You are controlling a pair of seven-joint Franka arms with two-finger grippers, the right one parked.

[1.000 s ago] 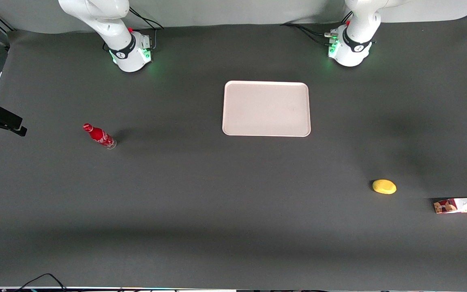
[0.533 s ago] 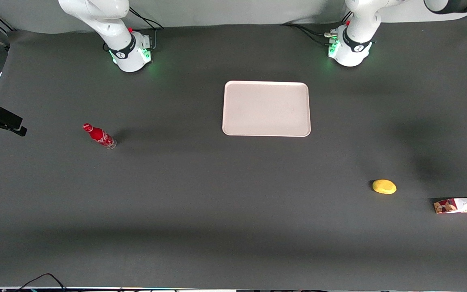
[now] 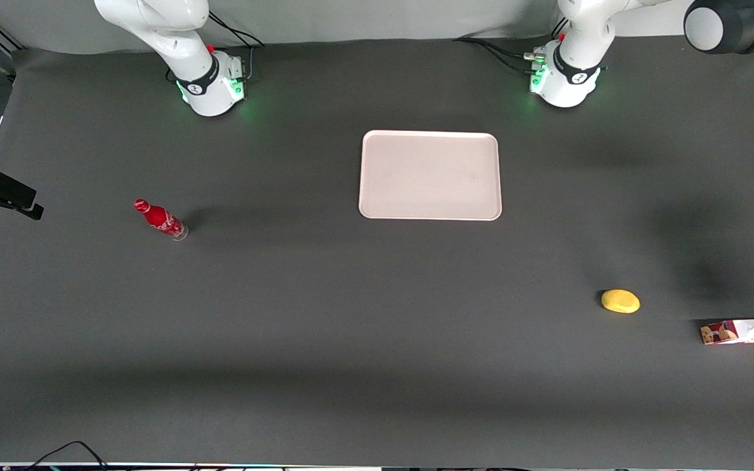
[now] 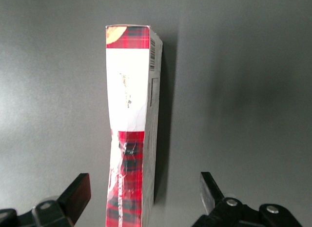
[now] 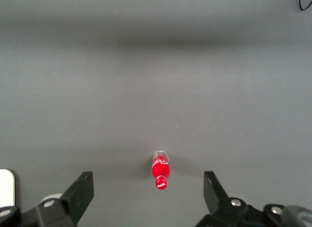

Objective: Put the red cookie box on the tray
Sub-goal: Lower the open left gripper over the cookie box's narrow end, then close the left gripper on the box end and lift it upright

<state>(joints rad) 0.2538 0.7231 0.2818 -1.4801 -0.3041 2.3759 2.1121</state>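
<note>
Tool [image 4: 145, 190] held spread wide above the long dark-red cardboard cookie box [image 4: 130, 129] — lying at the counter's working-arm end, well apart from the pale pinkish tray [image 3: 429, 174]; fingers should be centred astride its narrow width.

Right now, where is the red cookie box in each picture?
Front view: the red cookie box lies at the working arm's end of the table, partly cut off by the picture's edge, beside the yellow object.
Left wrist view: the box stands on its long thin edge, below the gripper, between its open fingers.
Right wrist view: not in it.
Shared landmark: the dark grey table cloth.
</note>
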